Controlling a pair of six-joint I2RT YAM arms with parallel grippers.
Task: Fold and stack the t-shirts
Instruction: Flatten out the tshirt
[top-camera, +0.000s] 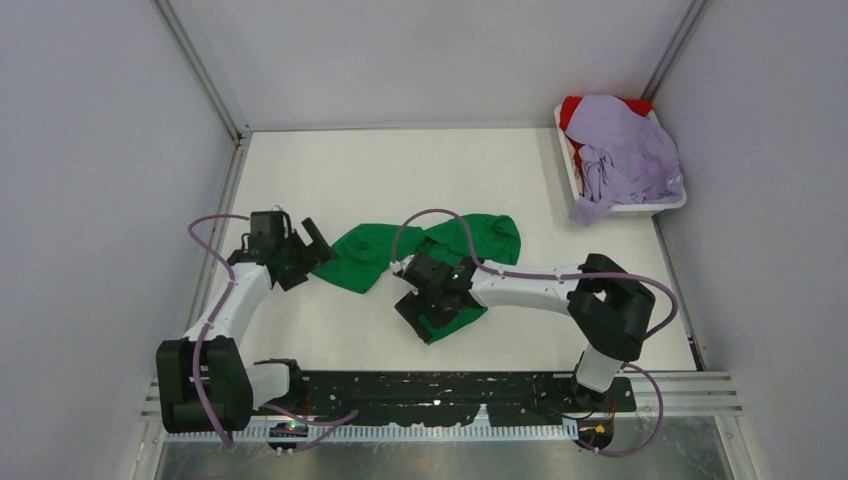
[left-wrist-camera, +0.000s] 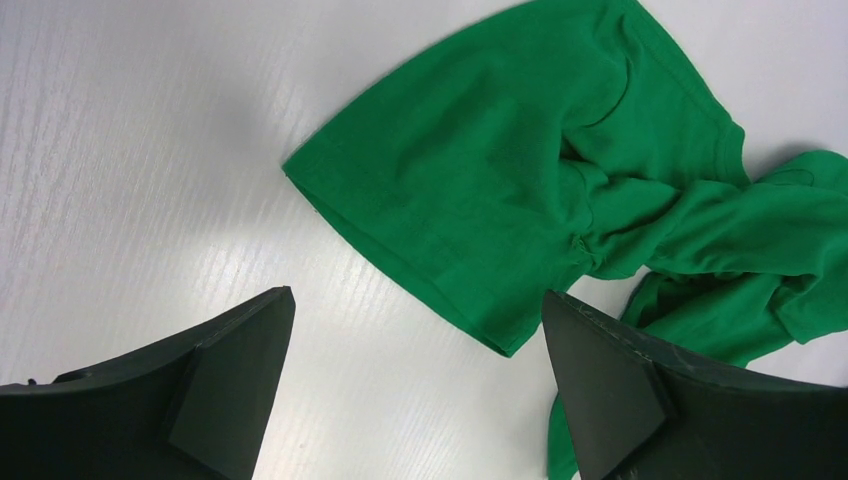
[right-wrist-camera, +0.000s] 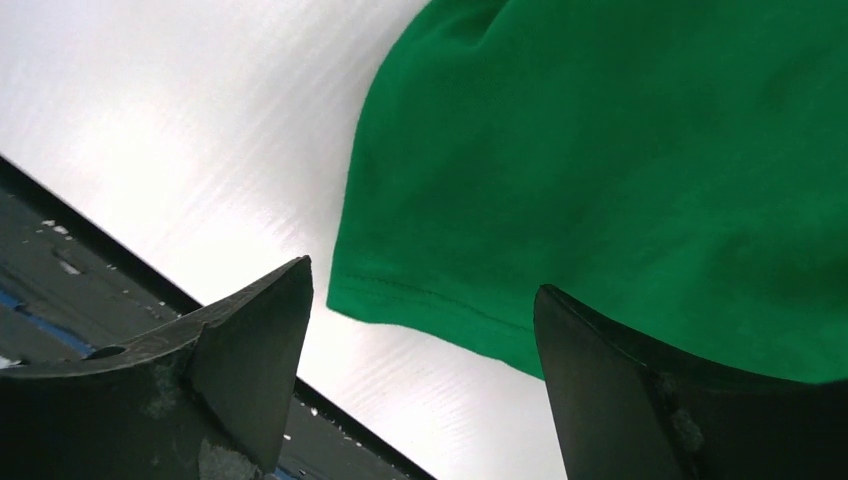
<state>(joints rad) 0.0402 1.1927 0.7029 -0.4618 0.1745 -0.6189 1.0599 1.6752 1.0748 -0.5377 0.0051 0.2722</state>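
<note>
The bright green t-shirt (top-camera: 440, 245) lies twisted and crumpled at the middle of the table. My left gripper (top-camera: 322, 245) stands open just left of its left end, and in the left wrist view the shirt (left-wrist-camera: 480, 170) lies ahead of the open gripper (left-wrist-camera: 416, 293), whose jaws hold nothing. My right gripper (top-camera: 415, 312) hovers open over the shirt's near corner; the hemmed edge (right-wrist-camera: 620, 150) shows between the spread jaws of the gripper (right-wrist-camera: 422, 275), ungripped. A lavender t-shirt (top-camera: 625, 150) is heaped on a red t-shirt (top-camera: 572, 108) in the tray.
The white tray (top-camera: 668, 205) sits at the back right against the wall. Grey enclosure walls close the left, back and right sides. A black base strip (top-camera: 450, 385) runs along the near edge, close under the right gripper as the black band (right-wrist-camera: 60, 260).
</note>
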